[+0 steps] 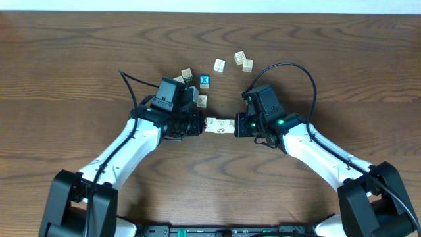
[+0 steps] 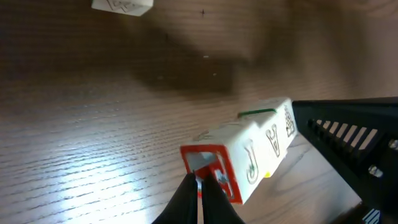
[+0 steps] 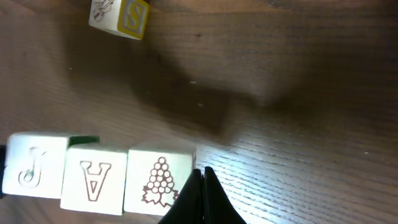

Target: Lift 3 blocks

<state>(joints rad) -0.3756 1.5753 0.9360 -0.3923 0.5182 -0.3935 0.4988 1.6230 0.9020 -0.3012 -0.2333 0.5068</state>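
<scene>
At the frame's centre, the row of three blocks is pinched end to end between the clenched left gripper and clenched right gripper, so the next move likely calls for keeping it level and pressed between them, already raised off the tabletop.

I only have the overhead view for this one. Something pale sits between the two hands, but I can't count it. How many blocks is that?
Observer: It is a row of three blocks, faces touching. The right wrist view shows a J, an A and a cluster picture.
Operator: Are the hands open around it?
Observer: No. The right hand is shut, tips against the picture block.
Operator: And the left?
Observer: The left hand is also shut, tips on the red-framed end of the J block.
</scene>
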